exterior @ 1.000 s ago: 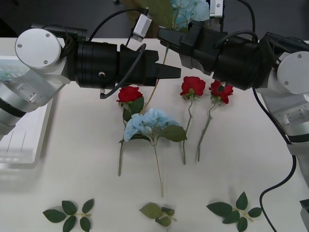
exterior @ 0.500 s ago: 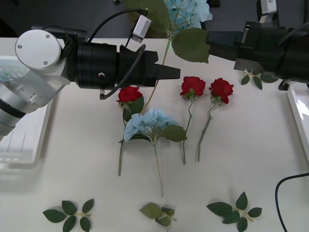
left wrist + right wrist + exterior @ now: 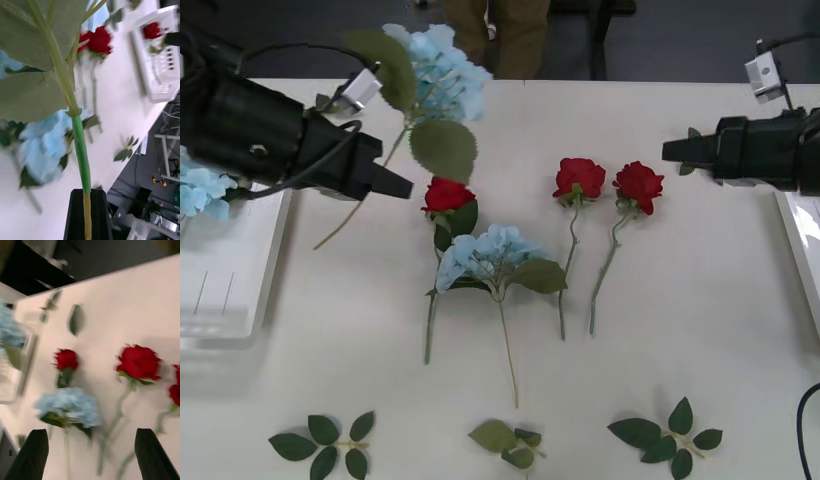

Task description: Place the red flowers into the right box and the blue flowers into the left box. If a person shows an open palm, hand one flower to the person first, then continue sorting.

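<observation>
My left gripper [image 3: 385, 183] is shut on the green stem [image 3: 80, 150] of a blue flower, whose head [image 3: 438, 72] hangs above the table's far left. A second blue flower [image 3: 198, 190] lies at the left box [image 3: 230, 300]. A third blue flower [image 3: 490, 252] [image 3: 69, 407] lies mid-table among three red flowers [image 3: 448, 194] [image 3: 580, 177] [image 3: 640, 184]. My right gripper [image 3: 672, 150] [image 3: 92, 461] hovers open at the right, near the right box [image 3: 798, 240]. That box [image 3: 165, 80] holds a red flower [image 3: 152, 30]. The open palm is out of view.
Three loose green leaf sprigs [image 3: 325, 443] [image 3: 508, 440] [image 3: 665, 435] lie along the table's near edge, and another [image 3: 695, 165] lies beside the right gripper. A person's khaki legs [image 3: 500, 35] stand behind the far edge.
The right gripper has let go of the blue flower and drawn back to the right. The left arm has swung left toward the left box, carrying that flower by its stem.
</observation>
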Tool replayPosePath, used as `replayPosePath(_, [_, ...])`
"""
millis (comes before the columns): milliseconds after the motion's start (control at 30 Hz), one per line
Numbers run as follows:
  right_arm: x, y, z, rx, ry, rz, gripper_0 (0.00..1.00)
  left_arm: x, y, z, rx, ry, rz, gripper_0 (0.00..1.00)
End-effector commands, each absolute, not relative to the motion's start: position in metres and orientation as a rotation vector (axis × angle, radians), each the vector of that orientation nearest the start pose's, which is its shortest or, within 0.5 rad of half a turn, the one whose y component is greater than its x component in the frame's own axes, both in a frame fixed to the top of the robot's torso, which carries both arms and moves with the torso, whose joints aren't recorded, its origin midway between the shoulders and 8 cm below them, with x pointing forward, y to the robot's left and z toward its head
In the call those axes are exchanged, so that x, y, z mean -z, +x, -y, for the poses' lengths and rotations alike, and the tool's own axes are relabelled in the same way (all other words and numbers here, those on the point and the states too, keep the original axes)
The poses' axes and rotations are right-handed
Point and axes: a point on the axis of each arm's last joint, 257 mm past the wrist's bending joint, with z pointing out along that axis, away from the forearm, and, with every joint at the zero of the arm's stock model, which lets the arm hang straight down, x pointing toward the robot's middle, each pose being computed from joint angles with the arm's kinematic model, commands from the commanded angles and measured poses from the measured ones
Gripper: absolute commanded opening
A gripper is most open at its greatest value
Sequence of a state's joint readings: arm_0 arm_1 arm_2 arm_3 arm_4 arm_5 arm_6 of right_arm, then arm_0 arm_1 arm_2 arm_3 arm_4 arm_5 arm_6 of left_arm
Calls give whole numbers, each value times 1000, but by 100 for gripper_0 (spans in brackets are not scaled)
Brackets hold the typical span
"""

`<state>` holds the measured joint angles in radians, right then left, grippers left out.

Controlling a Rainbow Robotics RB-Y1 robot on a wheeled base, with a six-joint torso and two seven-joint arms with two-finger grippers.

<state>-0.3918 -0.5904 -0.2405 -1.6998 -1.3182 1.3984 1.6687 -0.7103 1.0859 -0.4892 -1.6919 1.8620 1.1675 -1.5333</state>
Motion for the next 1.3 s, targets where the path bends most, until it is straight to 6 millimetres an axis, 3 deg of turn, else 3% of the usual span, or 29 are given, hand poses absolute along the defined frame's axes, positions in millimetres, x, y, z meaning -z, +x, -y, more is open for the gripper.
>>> replayPosePath(33, [165, 507, 226, -655, -282, -2327, 67, 115, 421, -202, 779, 569, -2628, 0])
replayPosePath(167, [203, 509, 228, -555, -155, -2432, 67, 114, 415, -251, 630, 527, -2710, 0])
replayPosePath(367, [243, 518, 222, -412, 0, -2471, 67, 107, 417, -326, 344, 456, -2748, 0])
replayPosePath(567, [270, 540, 214, -317, 81, -2434, 67, 102, 416, -390, 247, 265, -2794, 0])
replayPosePath(667, [283, 553, 219, -246, 98, -2408, 67, 113, 417, -424, 225, 183, -2815, 0])
replayPosePath(933, [289, 578, 225, -185, 139, -2387, 66, 142, 430, -480, 242, 107, -2801, 0])
replayPosePath(1133, [286, 597, 220, -142, 136, -2355, 66, 158, 448, -523, 57, 132, -2739, 0])
replayPosePath(1300, [293, 603, 219, -121, 136, -2352, 19, 189, 455, -534, -29, 165, -2686, 0])
